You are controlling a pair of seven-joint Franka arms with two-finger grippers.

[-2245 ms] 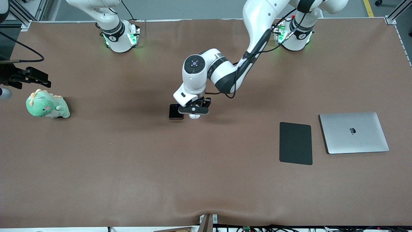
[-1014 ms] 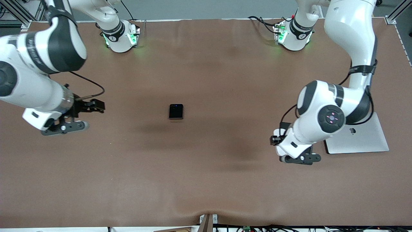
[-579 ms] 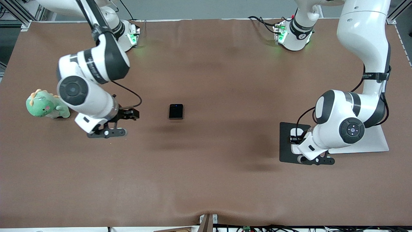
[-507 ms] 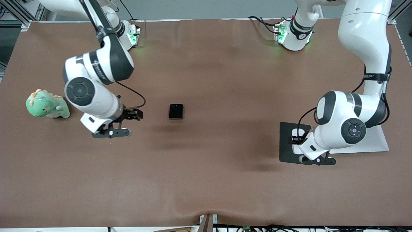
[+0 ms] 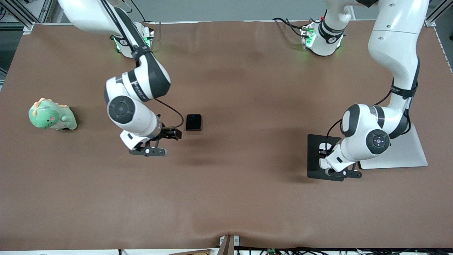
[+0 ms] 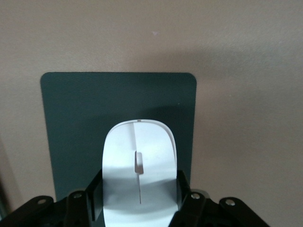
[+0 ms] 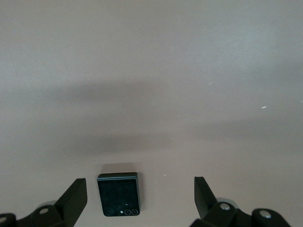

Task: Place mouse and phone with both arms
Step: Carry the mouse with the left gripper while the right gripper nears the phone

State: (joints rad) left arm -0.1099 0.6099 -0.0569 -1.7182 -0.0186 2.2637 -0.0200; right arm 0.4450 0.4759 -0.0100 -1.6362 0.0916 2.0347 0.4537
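Mouse point(image 6: 139, 170) is clamped between the fingers of the left hand point(image 5: 327, 160), held over the black pad point(image 5: 314, 156). Left wrist view shows the white shell flanked by both black fingers point(image 6: 94, 194), its front end with the thin grey line pointing along the pad's length; whether the underside touches the pad I cannot tell. The pad lies toward the left arm's end of the worktop point(image 5: 247, 198), just beside a closed silver laptop point(image 5: 407, 152), which the left arm partly covers in the front view.

Phone point(image 5: 193, 122) lies flat near the middle of the worktop, well apart from the pad and from every edge. In the right wrist view it sits between the two finger lines but nearer one finger, lenses at one corner, untouched.

Right hand point(image 5: 166, 141) hangs over bare worktop just beside the phone, on the side toward the right arm's end and slightly nearer the front camera. Its fingers point(image 7: 73, 198) are spread wide and hold nothing.

Green plush dinosaur point(image 5: 51, 115) sits close to the worktop edge at the right arm's end, well apart from the phone and the right hand.
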